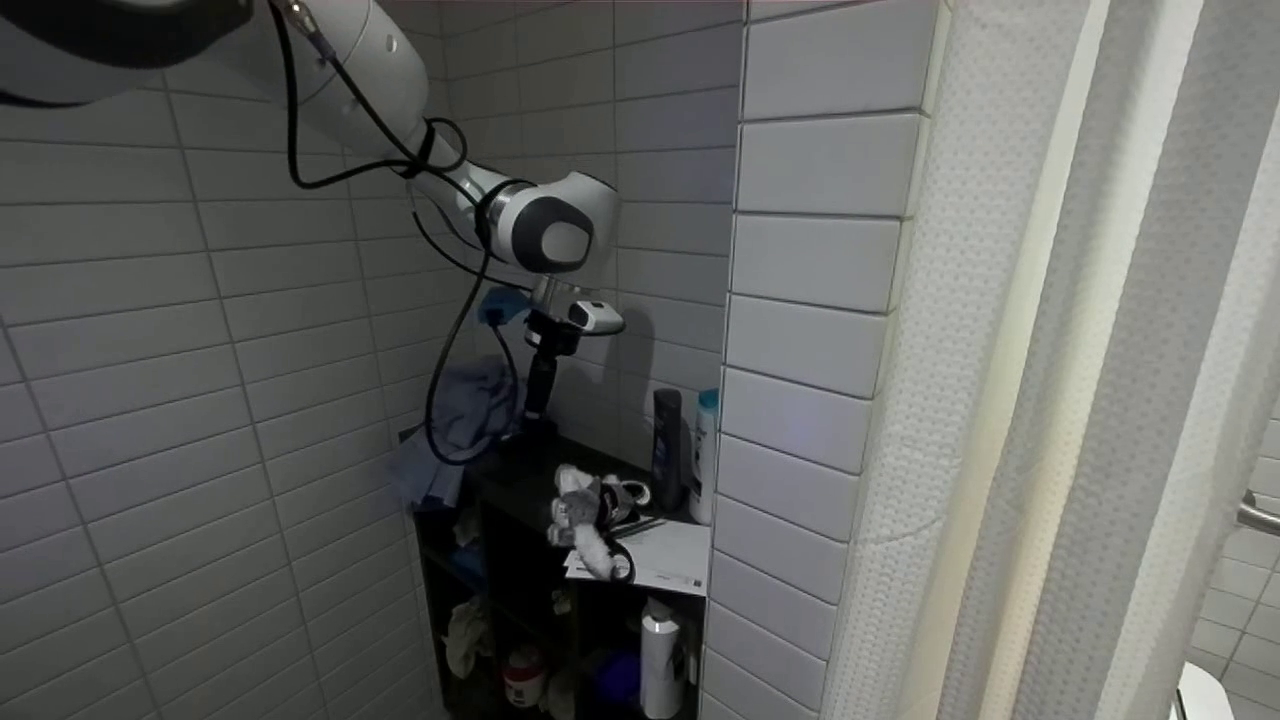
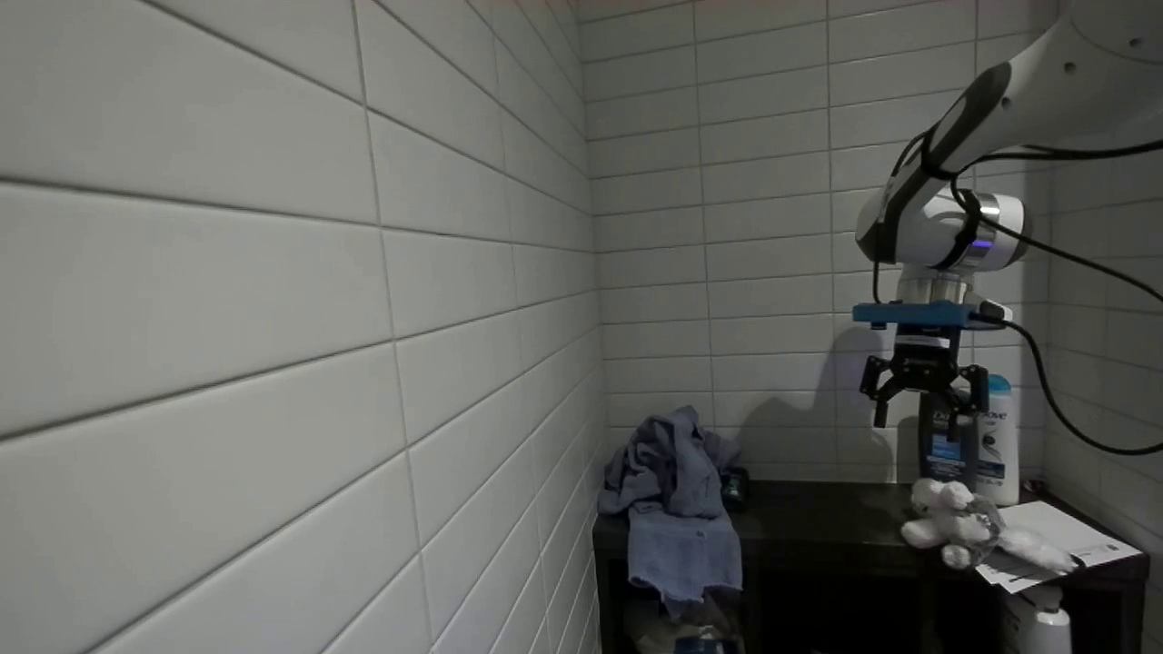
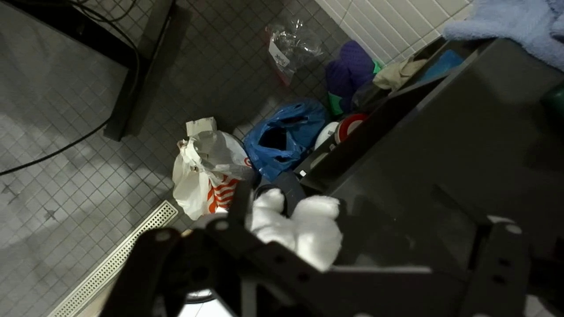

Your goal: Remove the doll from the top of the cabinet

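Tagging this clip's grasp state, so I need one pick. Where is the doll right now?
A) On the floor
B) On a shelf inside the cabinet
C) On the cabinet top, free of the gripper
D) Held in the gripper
C: both exterior views show the doll lying on top of the cabinet, with the open gripper higher up and apart from it.
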Motion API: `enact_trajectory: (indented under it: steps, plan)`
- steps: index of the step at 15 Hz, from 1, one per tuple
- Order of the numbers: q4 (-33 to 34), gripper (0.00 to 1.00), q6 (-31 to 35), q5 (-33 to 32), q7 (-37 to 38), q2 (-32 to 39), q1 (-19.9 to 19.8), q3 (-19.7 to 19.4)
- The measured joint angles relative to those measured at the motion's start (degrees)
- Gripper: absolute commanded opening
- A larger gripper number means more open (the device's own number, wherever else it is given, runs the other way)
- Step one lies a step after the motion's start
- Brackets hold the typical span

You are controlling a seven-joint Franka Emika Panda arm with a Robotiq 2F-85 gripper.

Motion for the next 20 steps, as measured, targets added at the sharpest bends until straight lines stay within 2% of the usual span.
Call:
enact_trajectory:
  steps: [6,9,12,20]
  plan:
    - [8.5,1.0,-6.8,3.8,-1.1,6.7,-1.4,0.1]
    - [12.9,1.0,-15.7,3.7,-9.3,8.6,-3.5,0.2]
    - [15.9,1.0,-23.4,0.8,-15.6,9.3,-4.5,-0.2]
    - [17.0,1.0,-24.8,0.2,-16.9,10.1,-4.5,-0.2]
